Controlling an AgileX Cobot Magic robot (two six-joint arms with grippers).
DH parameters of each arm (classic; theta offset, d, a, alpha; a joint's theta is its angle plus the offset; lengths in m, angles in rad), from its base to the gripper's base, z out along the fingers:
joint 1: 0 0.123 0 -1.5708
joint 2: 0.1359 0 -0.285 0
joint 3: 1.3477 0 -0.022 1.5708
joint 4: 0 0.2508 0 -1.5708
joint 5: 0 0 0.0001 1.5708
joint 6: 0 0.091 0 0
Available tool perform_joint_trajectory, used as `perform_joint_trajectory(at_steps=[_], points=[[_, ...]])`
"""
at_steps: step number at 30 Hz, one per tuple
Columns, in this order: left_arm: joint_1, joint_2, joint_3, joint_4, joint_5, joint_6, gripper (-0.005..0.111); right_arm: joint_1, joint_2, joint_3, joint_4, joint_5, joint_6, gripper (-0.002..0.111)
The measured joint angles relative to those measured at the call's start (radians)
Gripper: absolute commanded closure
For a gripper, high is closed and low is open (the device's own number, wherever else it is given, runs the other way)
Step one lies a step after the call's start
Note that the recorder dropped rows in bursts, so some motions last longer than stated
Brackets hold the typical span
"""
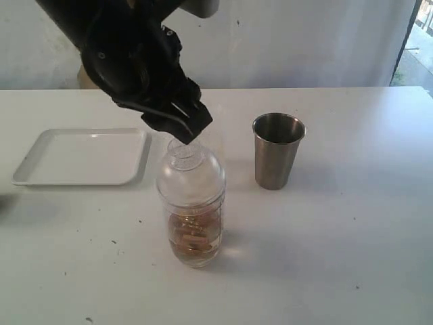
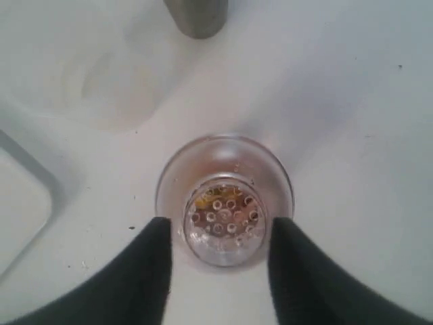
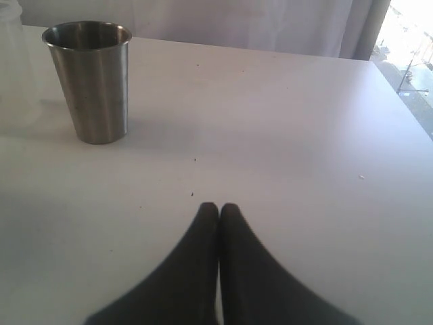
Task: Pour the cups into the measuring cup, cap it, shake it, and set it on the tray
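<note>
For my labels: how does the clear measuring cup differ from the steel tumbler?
The measuring cup is clear plastic and shows amber liquid; the steel tumbler is opaque metal. The measuring cup carries a domed cap; the steel tumbler is open. Both stand upright on the table.

White tray [image 1: 81, 157], steel-grey tumbler [image 1: 277, 154], clear measuring cup [image 1: 191, 193], amber liquid [image 1: 195, 242]
</note>
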Motion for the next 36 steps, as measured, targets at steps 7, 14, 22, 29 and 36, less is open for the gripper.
perform_joint_trajectory(at_steps=[7,14,22,29,36], points=[[0.0,-0.013,0.002,-0.024,0.013,0.083,0.106,0.0,0.0,0.0,0.0,0.0,0.0,0.108],[-0.002,-0.013,0.049,-0.059,-0.079,0.13,0.106,0.0,0.0,0.0,0.0,0.0,0.0,0.108],[-0.002,-0.013,0.126,-0.059,-0.176,0.154,0.106,0.0,0.0,0.0,0.0,0.0,0.0,0.108],[-0.002,-0.013,0.18,-0.06,-0.245,0.16,0.106,0.0,0.0,0.0,0.0,0.0,0.0,0.108],[-0.002,-0.013,0.19,-0.061,-0.257,0.169,0.106,0.0,0.0,0.0,0.0,0.0,0.0,0.108]])
